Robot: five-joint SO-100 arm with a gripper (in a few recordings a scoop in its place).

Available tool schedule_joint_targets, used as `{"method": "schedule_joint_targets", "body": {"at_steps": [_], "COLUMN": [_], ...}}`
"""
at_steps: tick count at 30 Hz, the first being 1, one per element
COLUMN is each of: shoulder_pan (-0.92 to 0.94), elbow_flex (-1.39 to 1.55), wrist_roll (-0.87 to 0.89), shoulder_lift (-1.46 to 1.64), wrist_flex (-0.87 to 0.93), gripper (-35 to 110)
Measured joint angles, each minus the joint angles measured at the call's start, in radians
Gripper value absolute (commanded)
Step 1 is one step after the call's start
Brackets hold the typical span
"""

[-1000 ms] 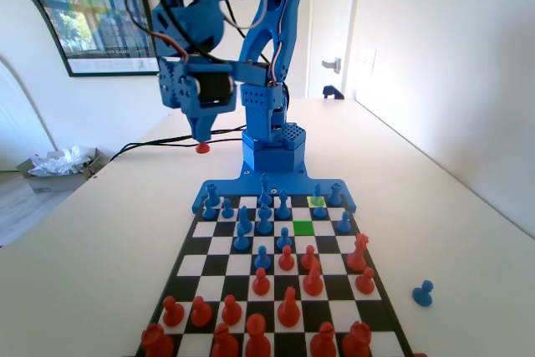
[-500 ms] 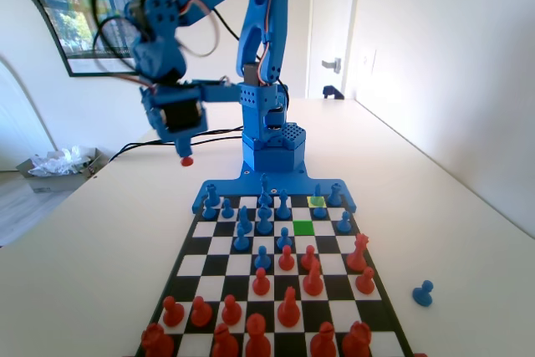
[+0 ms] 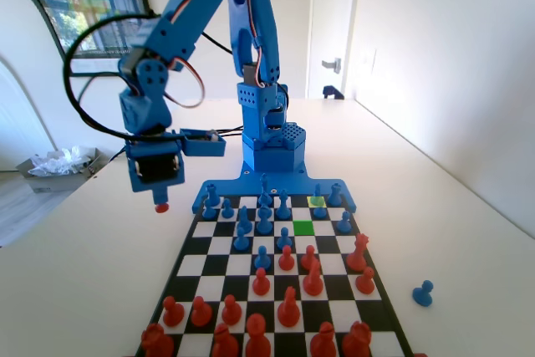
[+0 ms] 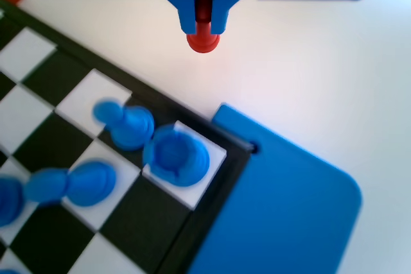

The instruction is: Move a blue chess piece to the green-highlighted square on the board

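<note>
gripper (image 4: 203, 27) hanging over bare table off the board's (image 3: 188, 250) left edge in fixed view, jaws pinching a red piece (image 3: 161, 206) | blue chess piece (image 3: 318, 204) sitting on yellow-green square just behind green-highlighted square (image 3: 303, 227) | likely light, stiff, glossy-slippery; pinching its slim neck looks best

In the fixed view, a pale cream table top (image 3: 451, 206) spreads under and to the right of the gripper (image 3: 161, 205). High above the jaws and a little left hangs a dark-framed colourful picture (image 3: 71, 14) on a white wall (image 3: 50, 114). Left of the jaws, well apart, a low grey box of crumpled white paper (image 3: 58, 162) sits on a wood-toned floor (image 3: 21, 202). Far to the right of the jaws and beyond the table stands a white door (image 3: 333, 22) with a metal handle (image 3: 333, 64). A plain white wall (image 3: 468, 73) runs along the right side. The light is bright, even daylight. In the wrist view, the table (image 4: 308, 75) shows white all around the jaws.
</note>
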Motion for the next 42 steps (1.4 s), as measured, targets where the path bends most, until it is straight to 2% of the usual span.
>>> {"method": "schedule_joint_targets", "body": {"at_steps": [12,35,42], "shoulder_pan": [-0.008,0.072,0.074], "elbow_flex": [0.118,0.083,0.055], "wrist_roll": [-0.057,-0.098,-0.098], "shoulder_lift": [-0.014,-0.060,-0.077], "wrist_flex": [-0.137,-0.095,-0.092], "gripper": [1,1,11]}}
